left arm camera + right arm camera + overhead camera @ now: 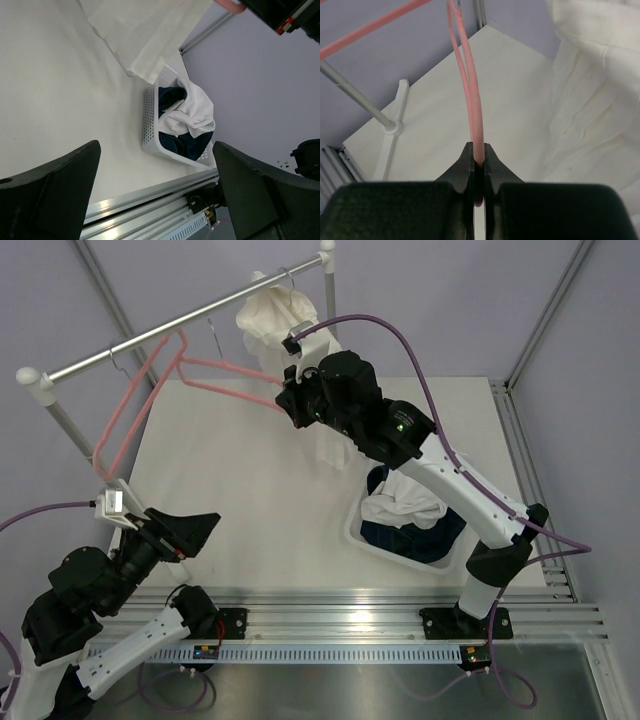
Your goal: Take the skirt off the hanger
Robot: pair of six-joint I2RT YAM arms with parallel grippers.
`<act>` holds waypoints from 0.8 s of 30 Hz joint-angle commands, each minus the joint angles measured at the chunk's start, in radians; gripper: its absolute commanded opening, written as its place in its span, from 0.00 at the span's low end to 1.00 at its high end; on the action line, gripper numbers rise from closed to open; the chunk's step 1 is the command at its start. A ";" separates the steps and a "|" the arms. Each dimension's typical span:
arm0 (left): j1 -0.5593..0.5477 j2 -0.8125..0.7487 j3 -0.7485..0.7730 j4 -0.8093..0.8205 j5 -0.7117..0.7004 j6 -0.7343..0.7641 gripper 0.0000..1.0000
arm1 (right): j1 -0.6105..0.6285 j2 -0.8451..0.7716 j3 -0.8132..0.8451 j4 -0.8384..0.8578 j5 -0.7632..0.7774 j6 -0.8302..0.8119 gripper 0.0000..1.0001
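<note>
A pink hanger (150, 390) hangs from the metal rail (120, 348) and slants toward my right gripper (285, 400). That gripper is shut on the end of the hanger's thin pink bar (476, 125). The white skirt (275, 315) hangs bunched at the rail's right end, drops behind the right arm, and reaches the table. It also shows in the right wrist view (590, 90) and the left wrist view (145, 30). I cannot tell whether any of it is still on the pink hanger. My left gripper (185, 532) is open and empty, high above the table at the near left (155, 150).
A white perforated basket (352, 530) with white and dark blue clothes stands on the table at the right, also in the left wrist view (150, 125). The rail's white foot (390, 125) stands at the table's left. An aluminium mounting rail (350, 610) runs along the near edge.
</note>
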 commanded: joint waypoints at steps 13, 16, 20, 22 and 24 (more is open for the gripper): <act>0.001 -0.018 -0.068 0.054 0.037 -0.001 0.99 | 0.126 0.055 0.213 0.004 0.278 -0.155 0.00; 0.001 -0.019 -0.068 0.056 0.037 -0.001 0.99 | 0.134 0.046 0.200 0.029 0.293 -0.172 0.00; 0.001 -0.019 -0.063 0.044 0.042 -0.002 0.99 | 0.160 0.045 0.225 0.017 0.324 -0.184 0.00; 0.003 -0.025 -0.068 0.038 0.035 -0.004 0.99 | 0.171 0.046 0.232 0.014 0.325 -0.181 0.00; 0.001 -0.036 -0.072 0.041 0.031 -0.007 0.99 | 0.172 0.057 0.246 0.014 0.327 -0.182 0.00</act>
